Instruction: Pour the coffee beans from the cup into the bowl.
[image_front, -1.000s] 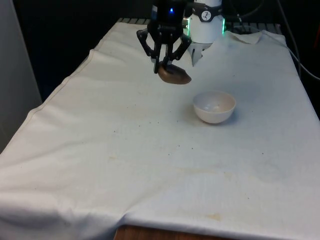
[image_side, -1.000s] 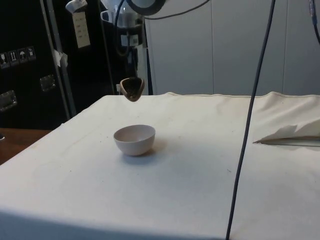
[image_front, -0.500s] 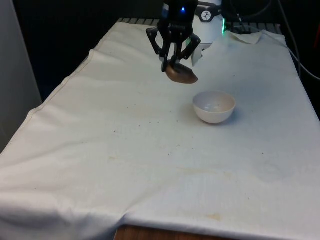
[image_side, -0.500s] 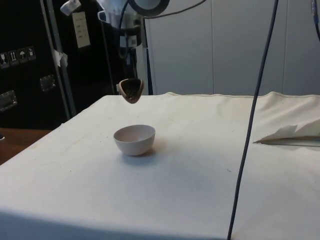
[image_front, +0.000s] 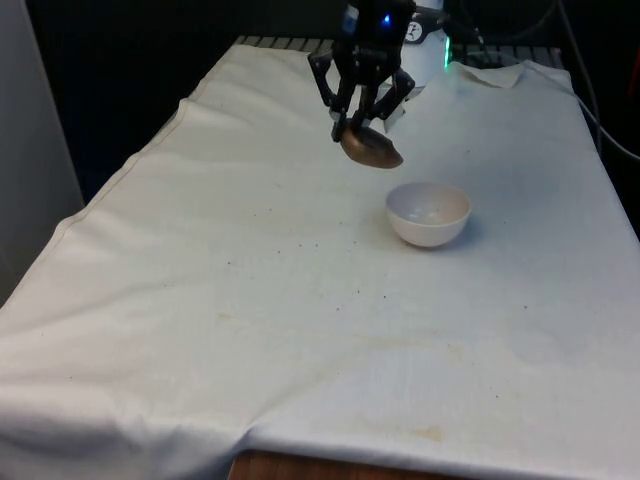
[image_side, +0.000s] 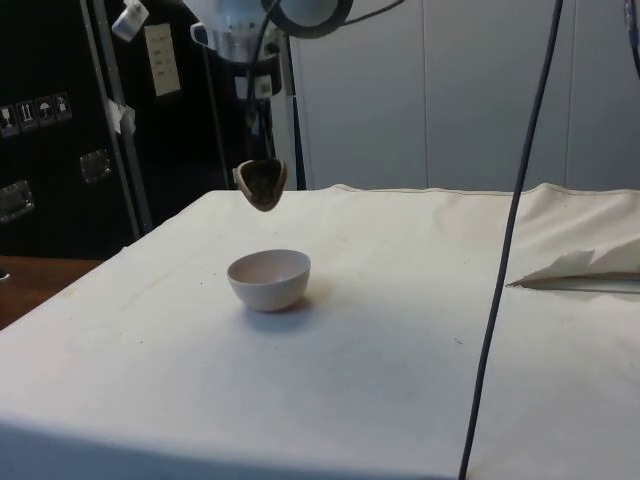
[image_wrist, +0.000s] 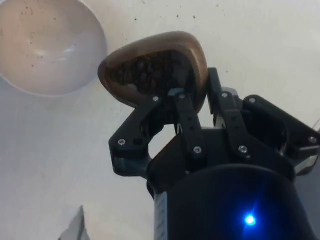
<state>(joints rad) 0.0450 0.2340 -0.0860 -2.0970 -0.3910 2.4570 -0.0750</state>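
A brown cup (image_front: 370, 148) is held up in the air by the black gripper (image_front: 362, 118). The fingers (image_wrist: 187, 122) are pinched on the rim of the cup, with one finger inside and one outside. The cup is tipped a little to one side. In the wrist view, dark coffee beans (image_wrist: 145, 72) can be seen inside the cup (image_wrist: 152, 70).

A white bowl (image_front: 428, 213) is set on the desk (image_front: 250, 290), which is covered by a white cloth. The bowl is placed in the far half of the desk, nearer to the edge on the front view's right than to the other edge. The cup is held above the desk, just beside the bowl and higher than it, on the side of the bowl toward the far edge and the front view's left. In the side view, the cup (image_side: 261, 183) is seen hanging over the far rim of the bowl (image_side: 269, 279), with a gap of air between them. The cup and the bowl are not touching.

A few tiny dark specks can be seen inside the bowl (image_wrist: 45, 45) in the wrist view. Small dark specks are also scattered on the cloth near the middle of the desk.
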